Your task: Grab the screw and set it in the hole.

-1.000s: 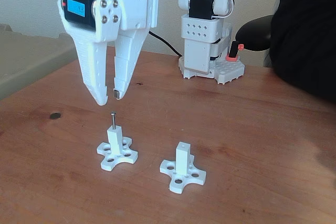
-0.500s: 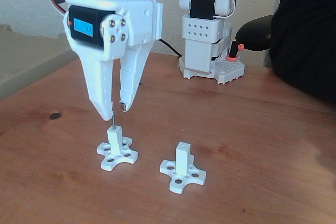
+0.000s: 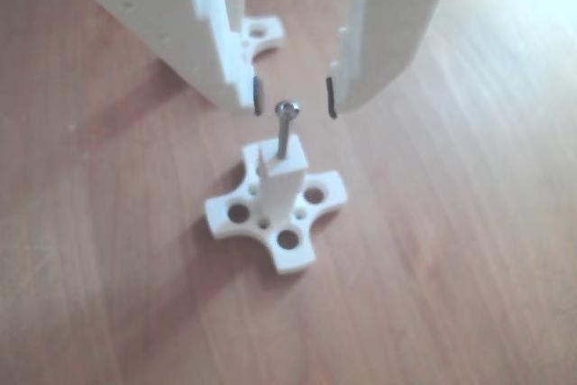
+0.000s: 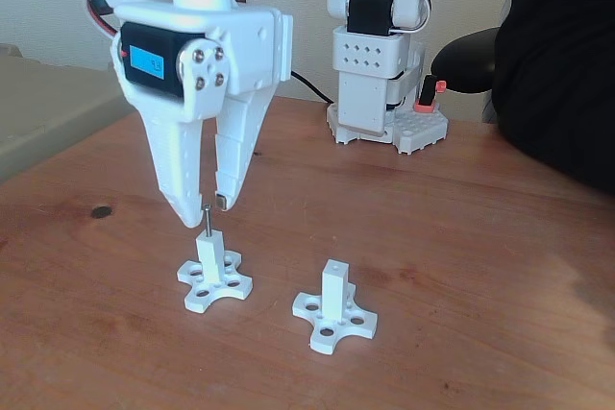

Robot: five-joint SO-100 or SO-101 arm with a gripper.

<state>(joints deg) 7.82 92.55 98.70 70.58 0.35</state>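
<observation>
The pincer (image 4: 203, 208) stands narrowly parted and grips nothing; in the other view its fingertips (image 3: 256, 96) flank the head of the screw (image 3: 286, 129) with a gap either side, evidently positioned to close on it. The screw stands upright in the hole (image 3: 283, 160) atop the near post (image 4: 209, 252). A second post (image 4: 333, 292) stands empty right of the near post on the bench (image 4: 461, 237). Seating depth cannot be judged.

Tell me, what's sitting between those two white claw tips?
The screw's head, touching neither fingertip, as the other view shows. The hand is open around it; the screw stands in a white post.
</observation>
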